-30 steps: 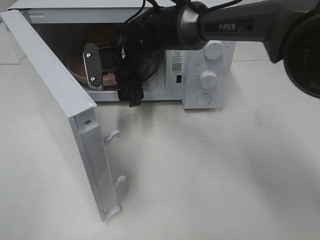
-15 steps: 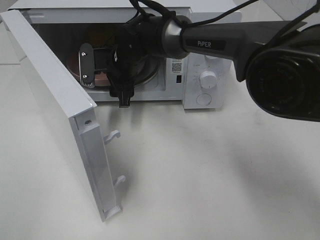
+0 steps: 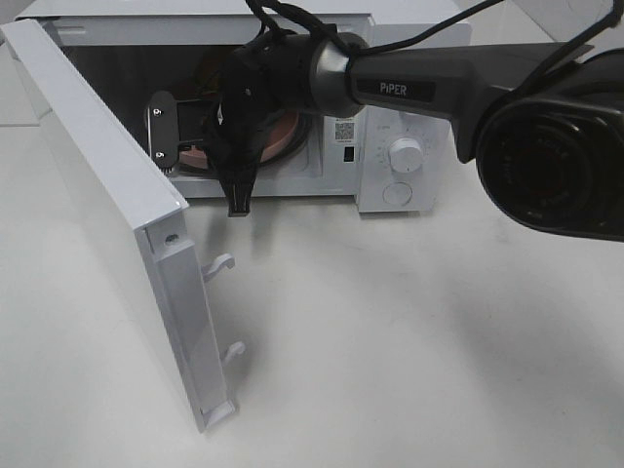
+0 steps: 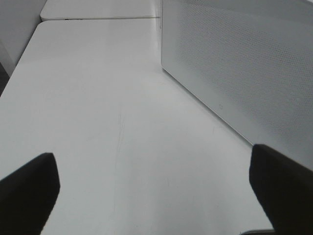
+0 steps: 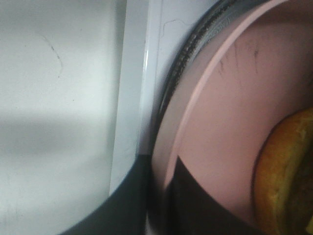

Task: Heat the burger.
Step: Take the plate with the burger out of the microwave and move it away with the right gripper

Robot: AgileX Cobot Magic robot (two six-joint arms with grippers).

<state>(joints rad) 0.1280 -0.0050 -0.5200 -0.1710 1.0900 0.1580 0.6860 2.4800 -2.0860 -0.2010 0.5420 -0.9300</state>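
Note:
The burger (image 5: 288, 171) shows as a glossy brown-orange bun sitting on the pink plate (image 5: 230, 112). The plate rests on the glass turntable (image 5: 178, 73) inside the open white microwave (image 3: 405, 156). My right gripper (image 5: 161, 166) reaches into the cavity, its dark fingers shut on the plate's rim. In the exterior high view the right gripper (image 3: 168, 136) and its wrist cover most of the plate (image 3: 278, 136) and hide the burger. My left gripper (image 4: 156, 191) is open over the bare table, holding nothing.
The microwave door (image 3: 107, 205) stands swung out toward the front left, with two latch hooks (image 3: 222, 263) sticking out. The control knobs (image 3: 406, 153) are on the right of the cavity. The perforated white microwave door (image 4: 244, 63) stands beside the left gripper.
My right arm has shifted left and deeper into the microwave. Its jaws have come together from wide open onto the plate's rim. The left gripper has not moved.

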